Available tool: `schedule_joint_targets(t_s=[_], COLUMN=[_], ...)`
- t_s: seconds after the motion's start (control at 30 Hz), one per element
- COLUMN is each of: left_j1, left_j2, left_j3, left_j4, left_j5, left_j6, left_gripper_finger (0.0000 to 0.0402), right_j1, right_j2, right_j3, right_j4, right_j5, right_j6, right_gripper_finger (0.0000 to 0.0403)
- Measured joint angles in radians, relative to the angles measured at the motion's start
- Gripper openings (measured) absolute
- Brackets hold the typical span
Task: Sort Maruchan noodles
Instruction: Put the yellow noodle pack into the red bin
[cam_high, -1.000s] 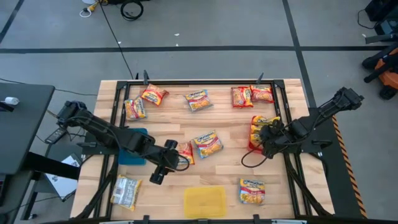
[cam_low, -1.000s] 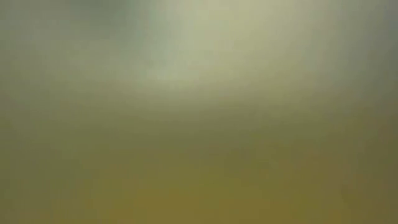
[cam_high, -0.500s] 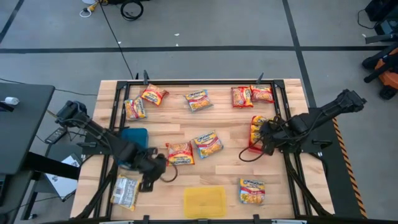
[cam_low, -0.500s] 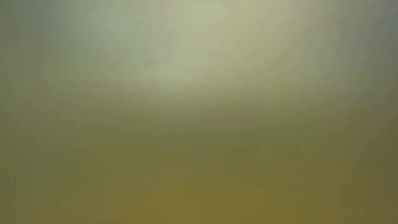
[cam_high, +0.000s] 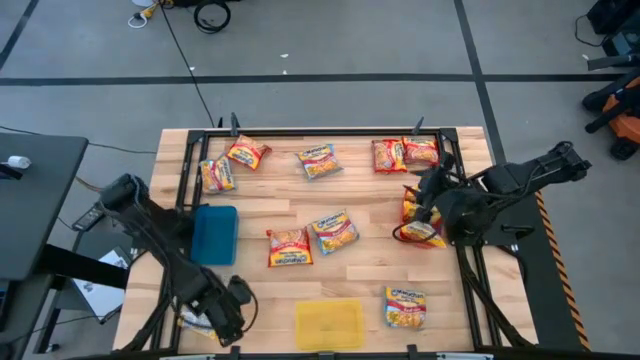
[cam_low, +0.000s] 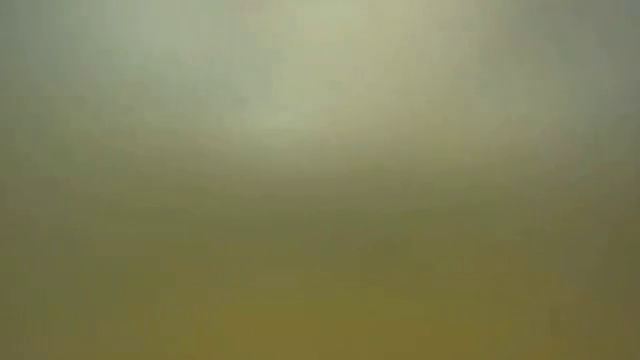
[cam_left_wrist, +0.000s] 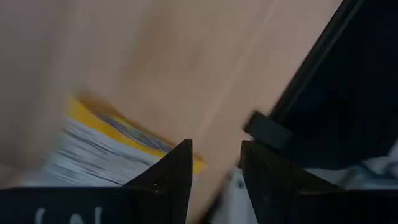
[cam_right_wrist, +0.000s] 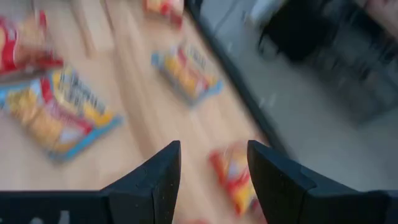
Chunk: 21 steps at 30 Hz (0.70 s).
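Ramen packets lie flat about the wooden table: red ones (cam_high: 247, 152) (cam_high: 388, 154) (cam_high: 288, 247), yellow ones with blue edges (cam_high: 317, 160) (cam_high: 334, 231) (cam_high: 405, 306), and a silvery-white one (cam_high: 200, 308) near the near left corner. My left gripper (cam_high: 232, 318) (cam_left_wrist: 216, 174) is open right beside the silvery-white packet (cam_left_wrist: 112, 152), with nothing between its fingers. My right gripper (cam_high: 430, 203) (cam_right_wrist: 214, 168) is open over a pile of red-yellow packets (cam_high: 420, 218) at the table's right side. The low view shows only blur.
A blue tray (cam_high: 213, 233) lies at the left and a yellow tray (cam_high: 328, 323) at the near edge. A dark metal frame (cam_high: 185, 170) runs along the table's sides. Bare wood lies between the middle packets and the near edge. Cables trail on the floor beyond the far edge.
My left gripper has swung from the table's middle, by the red packet, toward the near left corner and now stands beside the silvery-white packet. The red packet stays in the middle. My right gripper has shifted a little toward the far edge over the pile.
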Motion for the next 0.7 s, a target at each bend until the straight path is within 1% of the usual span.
schedule_joint_targets(t_s=[0.13, 0.23, 0.3, 0.4, 0.57, 0.7], left_j1=[-0.036, -0.058, -0.07, -0.092, -0.122, -0.137], left_j2=[0.098, 0.154, 0.177, 0.198, 0.215, 0.216], left_j3=[0.063, 0.127, 0.167, 0.194, 0.194, 0.194], left_j4=[0.019, -0.01, -0.055, -0.153, -0.292, -0.305], left_j5=[0.123, 0.192, 0.208, 0.202, 0.193, 0.098], left_j6=[-0.166, -0.274, -0.337, -0.415, -0.442, -0.441], left_gripper_finger=[0.0122, 0.0115, 0.0114, 0.0119, 0.0146, 0.0186], right_j1=[-0.023, -0.04, -0.05, -0.059, -0.063, -0.063], right_j2=[0.001, 0.001, 0.001, 0.001, 0.001, 0.001], right_j3=[0.0, 0.0, 0.0, 0.0, -0.019, -0.051], right_j4=[0.194, 0.307, 0.35, 0.364, 0.357, 0.358], right_j5=[0.012, -0.013, -0.039, -0.071, -0.133, -0.15], right_j6=[-0.237, -0.348, -0.395, -0.401, -0.35, -0.339], right_gripper_finger=[0.0189, 0.0189, 0.019, 0.019, 0.019, 0.019])
